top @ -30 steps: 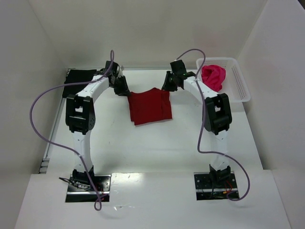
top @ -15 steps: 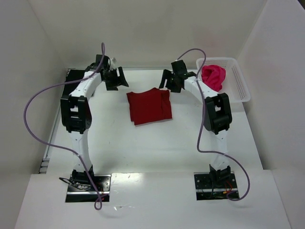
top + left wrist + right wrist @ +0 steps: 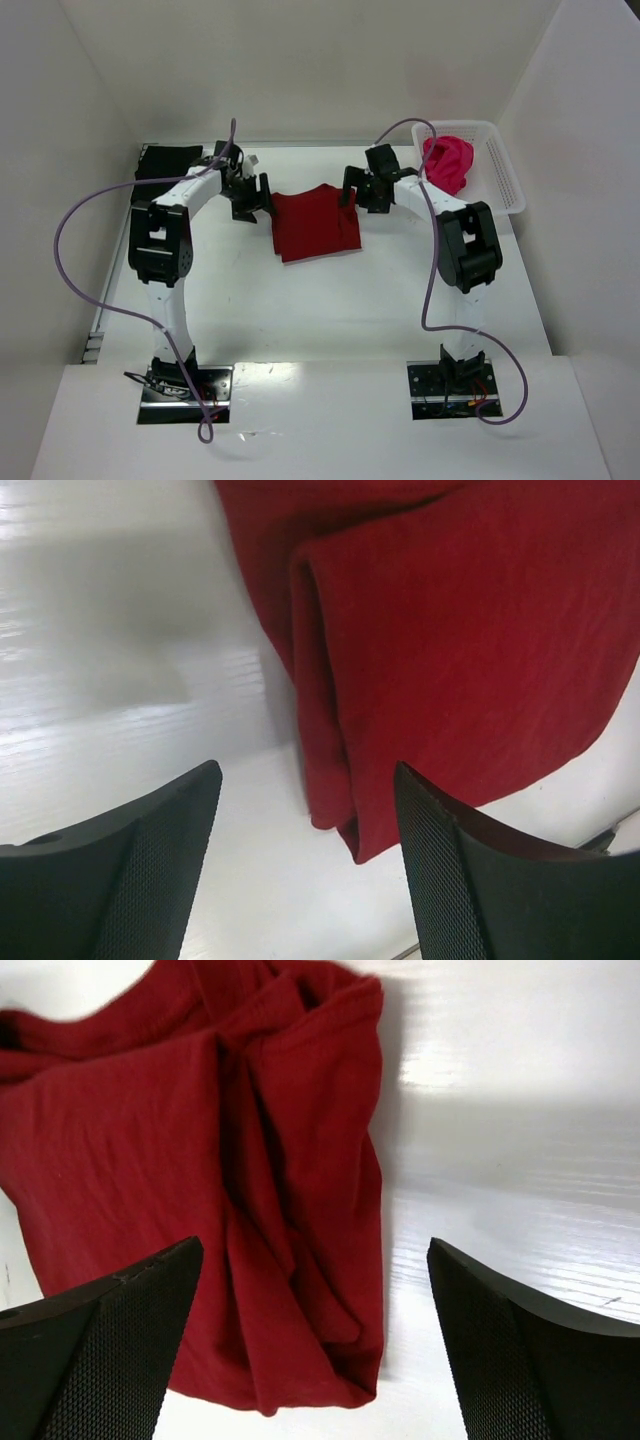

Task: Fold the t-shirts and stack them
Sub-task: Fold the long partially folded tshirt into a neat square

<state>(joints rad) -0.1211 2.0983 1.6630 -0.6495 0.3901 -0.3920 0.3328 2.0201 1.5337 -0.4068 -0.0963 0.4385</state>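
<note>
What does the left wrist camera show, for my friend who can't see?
A folded dark red cloth t-shirt lies on a glossy white table, filling the upper right. The two black textured fingers of the left gripper stand open at the bottom, with the shirt's corner showing between them.

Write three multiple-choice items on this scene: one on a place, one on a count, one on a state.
1. The magenta-pink t-shirt lies: A on the floor; B in the white lattice basket; C over a cable.
2. T-shirts in view: A two; B three; C five.
3. The right gripper has its jaws: A apart; B shut on cloth; C out of view.
Key: B, the basket holds it; B, there are also a crimson t-shirt and a black t-shirt; A, the right wrist view shows a wide gap.
</note>
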